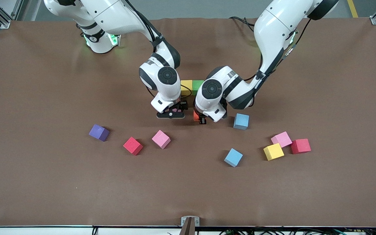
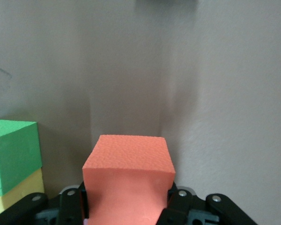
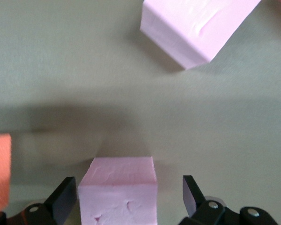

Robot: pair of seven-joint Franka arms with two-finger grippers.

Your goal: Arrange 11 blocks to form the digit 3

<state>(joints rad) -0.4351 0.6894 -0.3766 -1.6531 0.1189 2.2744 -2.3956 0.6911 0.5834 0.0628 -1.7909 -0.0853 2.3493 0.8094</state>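
Brown matte table carries scattered foam cubes, the left gripper clamped on a grainy orange cube, the right gripper spread around a pink cube

Bright, even overhead light; soft shadows under arms; wrist views slightly blurred.
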